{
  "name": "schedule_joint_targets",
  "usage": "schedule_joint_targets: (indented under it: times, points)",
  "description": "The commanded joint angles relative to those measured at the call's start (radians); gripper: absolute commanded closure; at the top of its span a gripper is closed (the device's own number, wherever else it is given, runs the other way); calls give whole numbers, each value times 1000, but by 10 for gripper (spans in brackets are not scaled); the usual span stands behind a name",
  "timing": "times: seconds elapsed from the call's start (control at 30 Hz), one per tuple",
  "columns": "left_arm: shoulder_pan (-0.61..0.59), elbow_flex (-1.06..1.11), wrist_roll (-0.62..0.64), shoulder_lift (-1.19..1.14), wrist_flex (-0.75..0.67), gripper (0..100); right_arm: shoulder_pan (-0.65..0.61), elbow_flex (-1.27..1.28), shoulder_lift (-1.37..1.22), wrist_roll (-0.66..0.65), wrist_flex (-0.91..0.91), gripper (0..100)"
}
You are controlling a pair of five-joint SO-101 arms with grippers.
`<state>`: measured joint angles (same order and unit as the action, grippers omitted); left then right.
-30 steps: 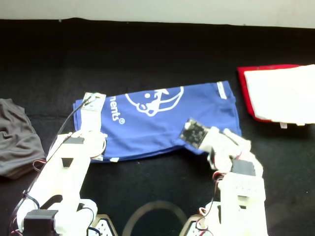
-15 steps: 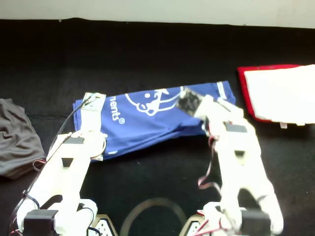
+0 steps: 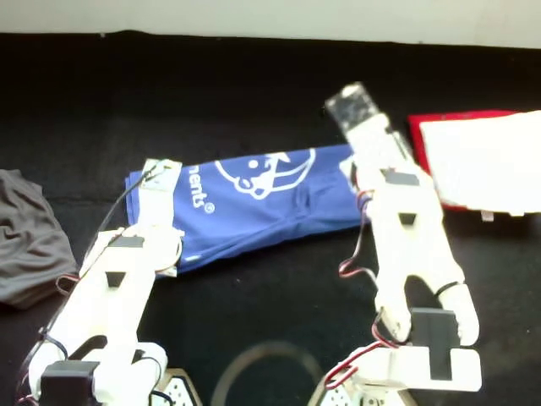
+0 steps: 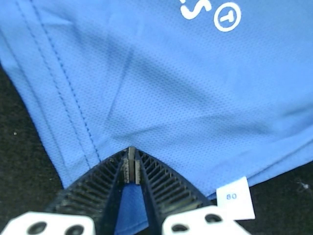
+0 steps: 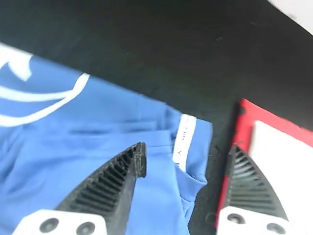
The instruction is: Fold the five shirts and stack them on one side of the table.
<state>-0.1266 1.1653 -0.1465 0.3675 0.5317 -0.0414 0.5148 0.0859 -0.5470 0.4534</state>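
Observation:
A blue shirt (image 3: pixel 254 207) with a white print lies folded lengthwise at the table's middle. My left gripper (image 3: pixel 165 256) sits at the shirt's near left corner. In the left wrist view this gripper (image 4: pixel 131 167) is shut on the blue fabric (image 4: pixel 161 93) beside the hem, and a small white tag (image 4: pixel 234 197) lies close by. My right gripper (image 3: pixel 370 139) hovers above the shirt's far right end. Its fingers are open in the right wrist view (image 5: pixel 188 159), with nothing between them, and the blue shirt (image 5: pixel 98 142) lies below.
A folded white shirt (image 3: pixel 486 161) lies on a folded red one (image 3: pixel 421 144) at the table's right side, close to my right gripper. A crumpled grey shirt (image 3: pixel 30 237) sits at the left edge. The black table (image 3: pixel 211 93) is bare behind the blue shirt.
My right arm has swung from the shirt's near right edge away and upward over its far right end. The shirt's near right part now lies folded over, so it looks narrower. The left arm stayed still.

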Motion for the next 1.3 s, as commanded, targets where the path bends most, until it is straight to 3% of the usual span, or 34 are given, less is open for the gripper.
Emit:
schedule_joint_targets:
  times: [0.0, 0.1, 0.23, 0.4, 0.47, 0.67, 0.83, 1.03, 1.27]
  points:
    - [-15, 2, -2, 2, -23, 991, 56, -84, 1, 147, -13, 732]
    - [-15, 2, -2, 2, -23, 991, 93, -110, 1, 238, 31, 732]
    - [-12, 2, -2, 2, -25, 991, 97, -168, 1, 269, 243, 745]
    - [-10, 2, -2, 2, -25, 991, 93, -268, -1, 270, 501, 968]
    - [-10, 2, -2, 2, -25, 991, 93, -269, -4, 272, 539, 983]
    - [-10, 1, -2, 2, -25, 991, 91, -211, -1, 281, 556, 992]
    - [-10, 1, -2, 2, -25, 991, 102, -209, 1, 425, 639, 992]
    - [-10, 1, -2, 2, -25, 991, 97, -200, 1, 434, 710, 992]
    - [-8, 1, -2, 2, -21, 991, 77, 28, 219, 428, 552, 992]
